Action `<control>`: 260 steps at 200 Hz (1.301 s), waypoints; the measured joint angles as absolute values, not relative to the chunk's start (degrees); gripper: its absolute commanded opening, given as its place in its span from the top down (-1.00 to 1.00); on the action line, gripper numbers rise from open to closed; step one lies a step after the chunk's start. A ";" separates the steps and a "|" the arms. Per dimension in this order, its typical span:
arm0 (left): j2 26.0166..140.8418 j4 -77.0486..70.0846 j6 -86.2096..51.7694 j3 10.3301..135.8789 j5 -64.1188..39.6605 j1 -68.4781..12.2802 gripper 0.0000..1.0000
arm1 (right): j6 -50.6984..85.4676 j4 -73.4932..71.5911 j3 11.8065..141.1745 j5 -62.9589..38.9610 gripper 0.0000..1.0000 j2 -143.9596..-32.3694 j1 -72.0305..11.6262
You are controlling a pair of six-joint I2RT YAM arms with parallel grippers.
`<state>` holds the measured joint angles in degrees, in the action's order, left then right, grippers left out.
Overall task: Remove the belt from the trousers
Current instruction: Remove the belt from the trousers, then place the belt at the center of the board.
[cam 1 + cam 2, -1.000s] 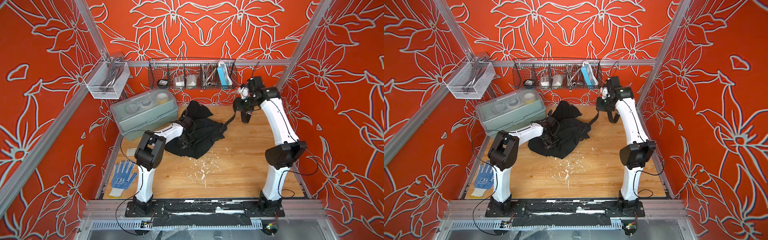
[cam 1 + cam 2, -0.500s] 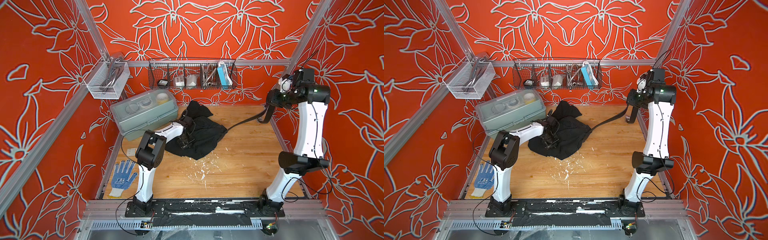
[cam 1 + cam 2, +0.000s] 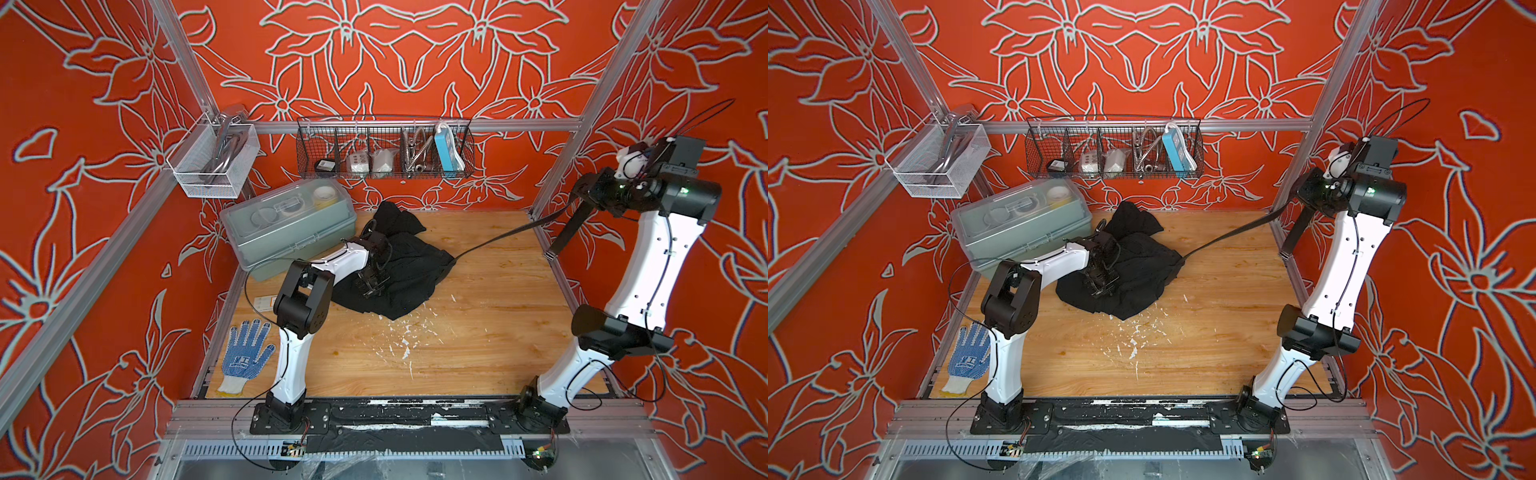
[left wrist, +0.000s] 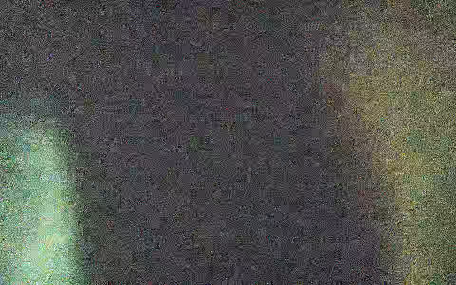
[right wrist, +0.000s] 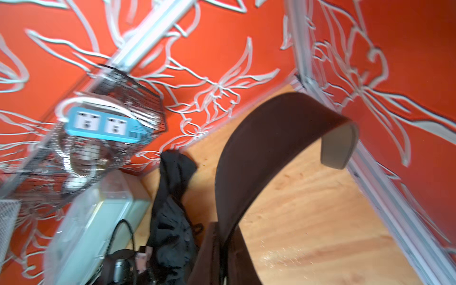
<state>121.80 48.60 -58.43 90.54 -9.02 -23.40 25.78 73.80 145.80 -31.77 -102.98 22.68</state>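
Note:
The trousers (image 3: 407,270) (image 3: 1138,270) lie as a crumpled black heap at the back left of the wooden table (image 3: 478,332). My left gripper (image 3: 373,283) (image 3: 1100,284) is shut and presses down into them. The left wrist view is dark noise and shows nothing. High at the far right, my right gripper (image 3: 582,198) (image 3: 1302,195) (image 5: 223,261) is shut on the belt (image 3: 507,232) (image 3: 1229,232). The strap runs taut from the trousers' right edge up to it, and a short free end hangs below. In the right wrist view the belt (image 5: 259,148) arches over the bare table, right of the trousers (image 5: 170,222).
A grey-green plastic box (image 3: 291,224) stands behind the left arm. A wire basket (image 3: 384,151) and a white mesh basket (image 3: 212,162) hang at the back. A dotted glove (image 3: 245,353) lies front left. White specks (image 3: 403,338) litter the table. A frame post (image 3: 582,124) is close to the right gripper.
The right arm has swung from the back middle out to the far right, drawing more belt out of the trousers until it is taut. The left arm has stayed put.

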 measured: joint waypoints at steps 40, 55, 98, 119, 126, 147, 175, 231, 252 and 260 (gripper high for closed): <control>122.06 49.28 -59.70 91.09 -8.16 -23.70 1.00 | 30.68 64.55 141.78 -33.34 1.00 -97.08 25.21; 122.08 49.36 -59.92 91.15 -8.08 -23.73 1.00 | 30.79 63.31 143.70 -32.82 1.00 -95.98 26.57; 122.28 50.61 -60.10 91.61 -6.98 -23.73 1.00 | 32.53 57.19 149.18 -31.31 1.00 -94.50 30.02; 122.34 50.98 -60.12 91.77 -6.63 -23.73 1.00 | 35.66 53.15 147.37 -32.40 1.00 -93.06 30.17; 122.37 51.03 -60.12 91.79 -6.59 -23.73 1.00 | 36.84 51.40 145.10 -33.43 1.00 -92.18 30.00; 122.43 51.07 -60.12 91.85 -6.59 -23.73 1.00 | 39.31 46.98 135.59 -36.14 1.00 -89.80 28.25; 122.48 51.09 -60.03 91.88 -6.74 -23.70 1.00 | 39.77 45.80 126.96 -37.15 1.00 -90.80 23.92; 122.54 51.13 -58.89 92.01 -7.22 -23.55 1.00 | 38.79 41.36 112.88 -38.76 1.00 -92.51 14.39; 122.96 51.83 -57.63 92.71 -7.79 -23.31 1.00 | 38.89 36.12 102.26 -39.77 1.00 -92.40 11.07; 123.07 52.05 -56.97 92.90 -8.03 -23.22 1.00 | 39.16 34.39 98.37 -40.12 1.00 -93.34 10.00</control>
